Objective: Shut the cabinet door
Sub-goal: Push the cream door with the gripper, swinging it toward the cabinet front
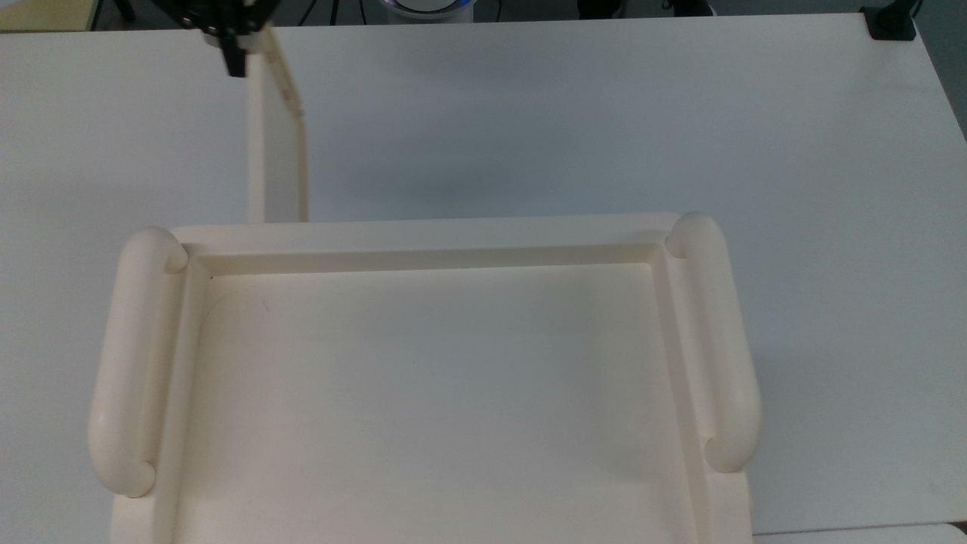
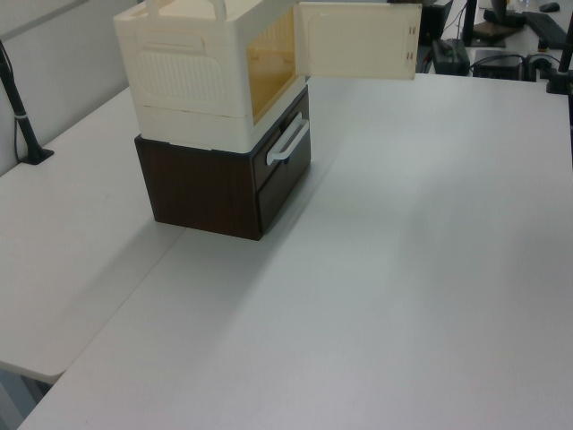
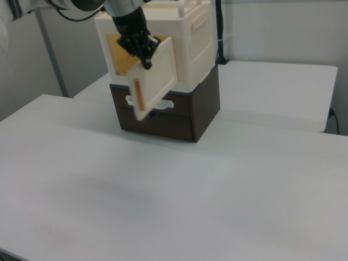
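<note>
The cream cabinet [image 1: 423, 234] fills the lower half of the top view, its recessed top flanked by two thick rounded rails. The cabinet door [image 1: 276, 143] stands open, sticking out from the cabinet's front toward the top view's top. My black gripper [image 1: 236, 64] is at the door's free end, on the top view's left side of it. In the right view the gripper [image 3: 145, 61] sits against the upper part of the door [image 3: 157, 79], which looks blurred. The left view shows the door [image 2: 358, 40] wide open beside the cabinet [image 2: 197, 72].
The cabinet rests on a dark brown drawer unit [image 2: 210, 188] with a pale handle [image 2: 286, 143]. It all stands on a white table [image 2: 403, 269] with wide bare surface around. A black clamp [image 1: 891, 23] sits at the top view's far right corner.
</note>
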Motion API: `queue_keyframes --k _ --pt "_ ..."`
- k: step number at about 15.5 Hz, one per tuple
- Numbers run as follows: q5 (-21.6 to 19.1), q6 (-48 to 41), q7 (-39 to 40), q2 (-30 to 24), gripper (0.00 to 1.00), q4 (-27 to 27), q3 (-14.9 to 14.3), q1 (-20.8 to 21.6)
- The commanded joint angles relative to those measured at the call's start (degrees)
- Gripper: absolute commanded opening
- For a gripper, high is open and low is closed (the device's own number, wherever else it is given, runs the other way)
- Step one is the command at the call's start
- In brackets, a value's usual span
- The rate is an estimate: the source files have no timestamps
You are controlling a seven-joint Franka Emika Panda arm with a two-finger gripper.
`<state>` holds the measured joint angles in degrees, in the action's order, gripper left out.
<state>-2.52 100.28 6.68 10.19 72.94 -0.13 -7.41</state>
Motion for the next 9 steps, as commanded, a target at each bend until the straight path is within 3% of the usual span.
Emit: queue_keyframes --k 1,9 --pt "-2.4 8.1 -8.9 0.4 0.0 1.7 -0.4 4.4" --pt "-1.5 27.8 -13.8 6.3 0.0 2.5 -0.5 10.5"
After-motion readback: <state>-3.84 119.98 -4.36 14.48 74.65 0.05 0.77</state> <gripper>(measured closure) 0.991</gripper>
